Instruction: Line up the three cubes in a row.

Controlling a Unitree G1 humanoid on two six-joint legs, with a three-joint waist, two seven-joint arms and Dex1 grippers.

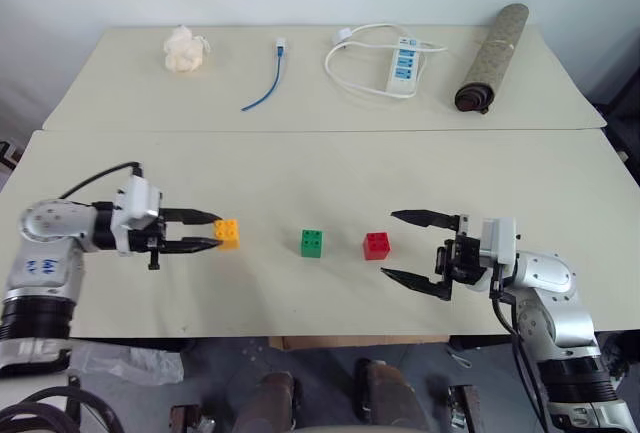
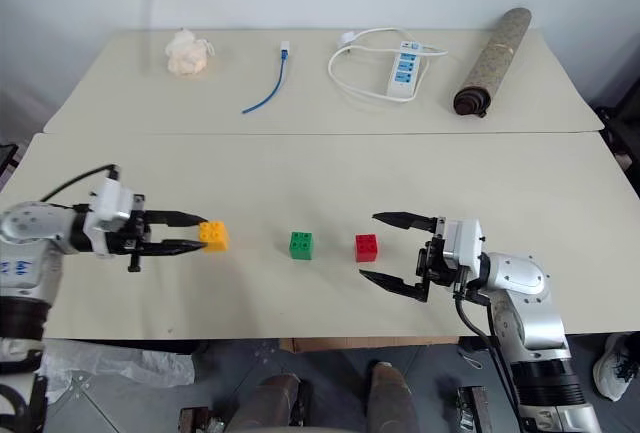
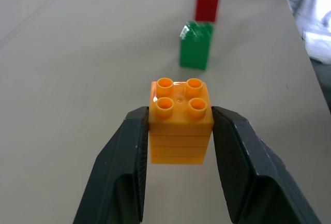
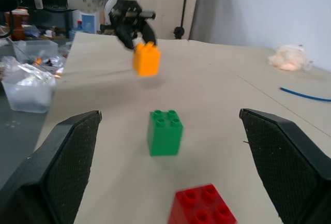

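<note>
Left wrist view: left gripper [image 3: 180,131] pinches the orange-yellow cube [image 3: 180,120] by 2 flat sides, raised off the table [image 1: 300,173] in line with the green cube [image 1: 312,243] and red cube [image 1: 377,245]; right gripper [image 1: 418,250] spread; blocks look light, rigid, slick.

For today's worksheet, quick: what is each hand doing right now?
Left hand: closed on the orange-yellow cube, lifted off the table.
Right hand: open, holding nothing, beside the red cube.

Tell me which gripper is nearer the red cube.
Right. The right gripper hangs open just beside the red cube; the left gripper is beyond the green cube, gripping the orange cube.
</note>
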